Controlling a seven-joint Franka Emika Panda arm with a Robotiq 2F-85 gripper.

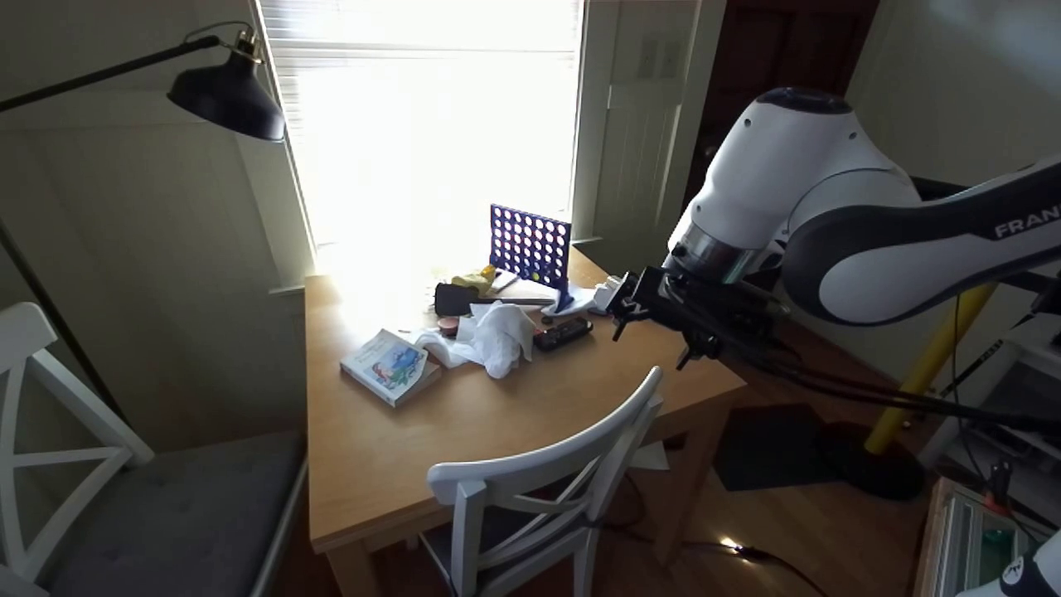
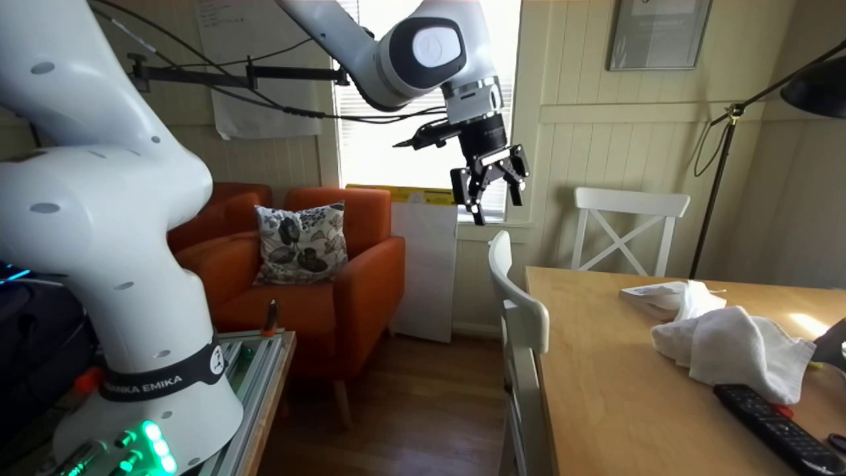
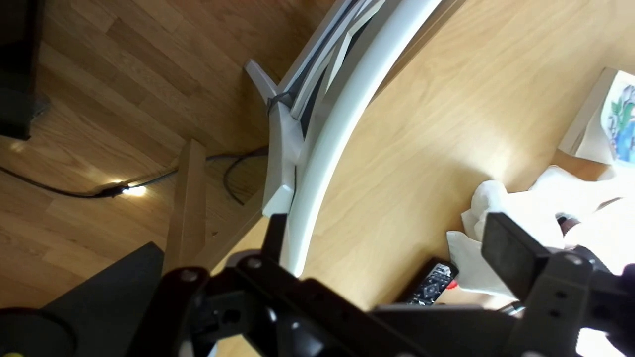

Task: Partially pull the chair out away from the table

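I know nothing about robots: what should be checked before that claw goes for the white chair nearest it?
1. Claw open: ok, its fingers are spread apart.
2. Claw holding nothing: ok.
3. Claw gripping the chair: not ok, a gap shows in both exterior views.
4. Chair close to the table, so there's something to pull out: ok.
5. Cable on the floor free of the chair: cannot tell.
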